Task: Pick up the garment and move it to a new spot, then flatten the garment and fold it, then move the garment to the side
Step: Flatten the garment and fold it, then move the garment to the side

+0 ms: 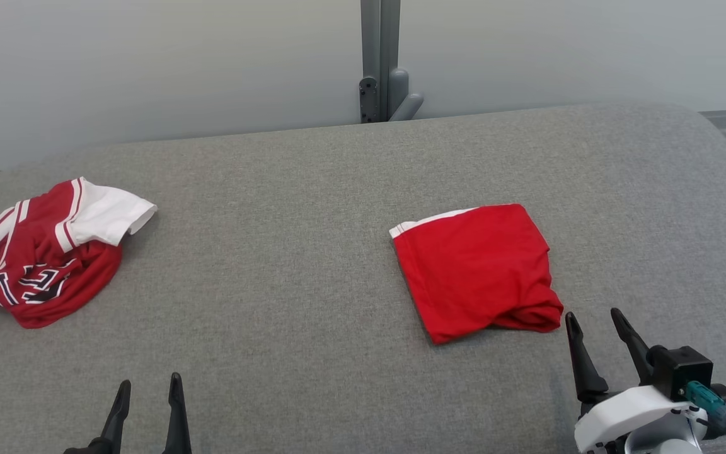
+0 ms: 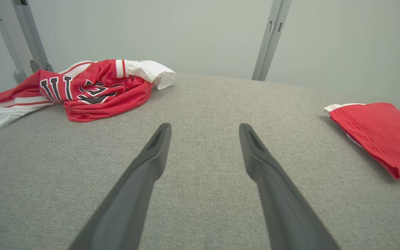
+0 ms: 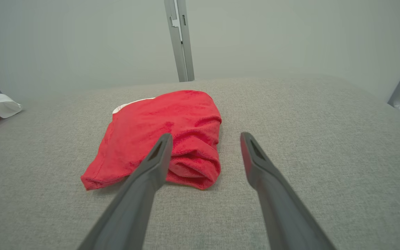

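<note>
A folded red garment with a white edge lies flat on the right half of the grey fabric surface. My right gripper stands open just in front of its near right corner, nothing between the fingers. In the right wrist view the folded garment lies just beyond and left of the open right gripper. A crumpled red and white jersey with black lettering lies at the far left edge. My left gripper is open near the front edge, well short of the jersey.
A grey metal post with a bracket rises behind the surface's back edge against a pale wall. The surface's rounded corners fall away at the far left and far right. Bare fabric stretches between the two garments.
</note>
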